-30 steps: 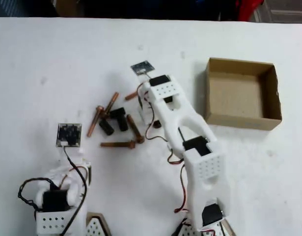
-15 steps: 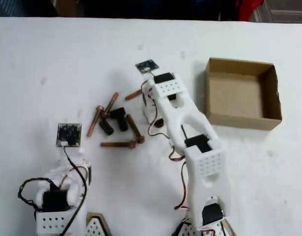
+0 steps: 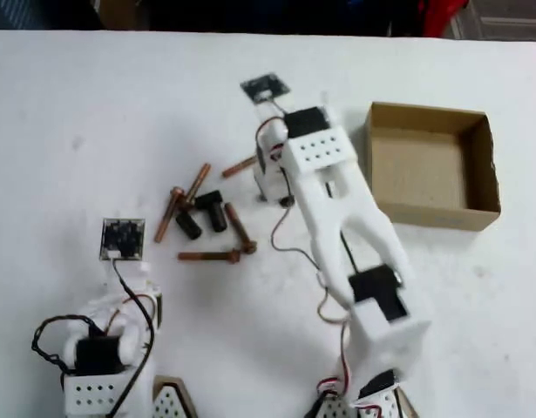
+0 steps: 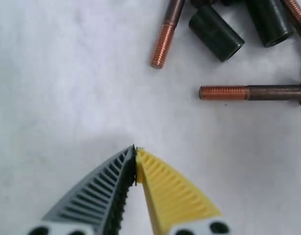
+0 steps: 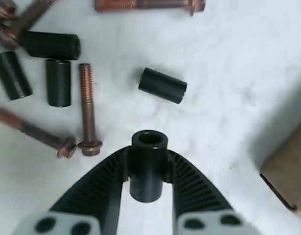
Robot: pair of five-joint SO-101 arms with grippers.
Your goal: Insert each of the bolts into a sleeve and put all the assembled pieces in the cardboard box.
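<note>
Progress looked slight: the right pincer (image 5: 148, 157) gripped one boltless sleeve (image 5: 149, 171), loose bolts (image 5: 86, 105) and spare sleeves (image 5: 162, 85) lay just beyond its tips, the left pincer (image 4: 135, 152) sat clenched on nothing, and the cardboard box (image 3: 429, 213) off to the right pincer's side held nothing.

Both arms are white plastic shells with rows of small holes and black servo blocks. Red and black wires loop along the right arm (image 3: 324, 187); a black cable leads from the left arm (image 3: 93, 392) to a square camera board (image 3: 123, 238). The left gripper (image 4: 135, 149) has ribbed fingers — one grey, one yellow — while the right gripper (image 5: 148, 155) has both black.
</note>
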